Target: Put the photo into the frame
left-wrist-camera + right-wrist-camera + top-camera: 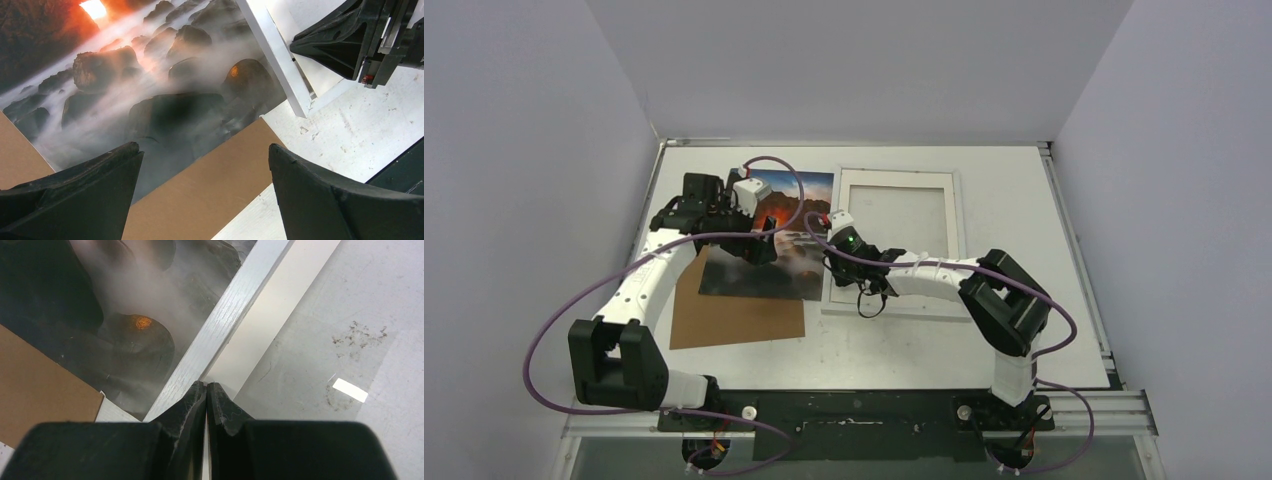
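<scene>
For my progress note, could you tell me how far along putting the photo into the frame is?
Early. Done: nothing; the photo lies left of the frame, partly on the cardboard. In hand: left pincer open over the photo, right pincer shut at the frame's left rail. Left: grasp and insert the photo.

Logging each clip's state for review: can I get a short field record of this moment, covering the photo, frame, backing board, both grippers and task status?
photo: flat, right edge at the frame's left rail, near part lying over the cardboard
frame: flat on the table, no photo in it
cardboard: brown board, partly under the photo
left gripper: open, above the photo, holding nothing
right gripper: shut, tips at the frame's left rail near its near corner; contact unclear
task status: photo not yet in the frame
</scene>
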`<state>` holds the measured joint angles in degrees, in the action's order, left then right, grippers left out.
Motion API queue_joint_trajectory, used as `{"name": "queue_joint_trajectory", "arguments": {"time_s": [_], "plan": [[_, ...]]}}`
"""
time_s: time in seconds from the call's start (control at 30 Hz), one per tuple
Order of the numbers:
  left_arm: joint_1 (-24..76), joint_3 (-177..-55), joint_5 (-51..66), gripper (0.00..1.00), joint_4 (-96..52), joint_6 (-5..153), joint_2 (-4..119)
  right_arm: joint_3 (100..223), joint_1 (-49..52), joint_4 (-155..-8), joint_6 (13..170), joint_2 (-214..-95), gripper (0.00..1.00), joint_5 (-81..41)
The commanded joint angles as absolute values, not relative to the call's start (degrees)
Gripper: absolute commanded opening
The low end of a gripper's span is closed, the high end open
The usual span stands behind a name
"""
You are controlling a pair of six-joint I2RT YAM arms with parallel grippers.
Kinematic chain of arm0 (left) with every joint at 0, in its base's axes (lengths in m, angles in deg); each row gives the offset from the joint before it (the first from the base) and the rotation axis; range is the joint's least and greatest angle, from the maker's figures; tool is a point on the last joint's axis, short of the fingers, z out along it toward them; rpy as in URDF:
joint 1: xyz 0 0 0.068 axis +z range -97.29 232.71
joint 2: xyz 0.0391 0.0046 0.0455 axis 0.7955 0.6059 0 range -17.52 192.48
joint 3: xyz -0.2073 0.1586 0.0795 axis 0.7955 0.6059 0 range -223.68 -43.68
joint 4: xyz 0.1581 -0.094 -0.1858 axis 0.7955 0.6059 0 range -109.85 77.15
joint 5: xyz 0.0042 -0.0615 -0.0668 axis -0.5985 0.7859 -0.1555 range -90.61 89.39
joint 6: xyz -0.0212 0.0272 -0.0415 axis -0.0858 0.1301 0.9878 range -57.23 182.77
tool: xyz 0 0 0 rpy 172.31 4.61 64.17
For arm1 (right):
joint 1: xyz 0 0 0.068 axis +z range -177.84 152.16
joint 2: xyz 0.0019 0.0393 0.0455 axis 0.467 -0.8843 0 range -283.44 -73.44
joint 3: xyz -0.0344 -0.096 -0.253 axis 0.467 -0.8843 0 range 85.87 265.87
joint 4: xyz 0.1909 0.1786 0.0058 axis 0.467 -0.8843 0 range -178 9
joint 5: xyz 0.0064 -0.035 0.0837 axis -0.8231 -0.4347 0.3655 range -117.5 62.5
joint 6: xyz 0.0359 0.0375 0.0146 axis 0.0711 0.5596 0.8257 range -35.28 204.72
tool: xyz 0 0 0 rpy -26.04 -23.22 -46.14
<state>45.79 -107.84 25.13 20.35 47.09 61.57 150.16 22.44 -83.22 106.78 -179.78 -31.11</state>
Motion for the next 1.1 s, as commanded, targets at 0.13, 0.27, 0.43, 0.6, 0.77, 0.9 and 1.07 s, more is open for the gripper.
{"name": "queue_joint_trajectory", "arguments": {"time_s": [0.13,0.27,0.43,0.6,0.77,0.9,1.07], "plan": [[46.25,-111.68,25.64,0.99,20.55,46.02,61.48,149.04,22.72,-83.18,106.44,-178.19,0.05,-31.39],[46.2,-111.66,25.8,0.99,20.62,45.79,61.73,148.02,22.72,-83.34,106.0,-178.36,0.05,-31.3],[46.03,-111.01,26.64,0.98,20.0,46.58,62.23,146.66,23.24,-83.92,105.81,-177.93,0.05,-32.96],[43.49,-107.87,29.71,0.97,17.8,49.11,62.59,145.82,23.32,-83.59,105.84,-177.16,0.05,-33.59],[39.3,-106.45,30.33,0.97,15.18,51.85,63.26,145.53,23.32,-83.52,105.38,-176.36,0.05,-34.26],[36.7,-105.36,30.31,0.97,13.45,53.84,65.09,145.28,23.32,-82.66,105.54,-175.26,0.05,-33.27],[36.52,-103.83,30.56,0.97,8.8,58.54,65.42,143.1,23.4,-81.45,108.42,-171.73,0.05,-32.42]]}}
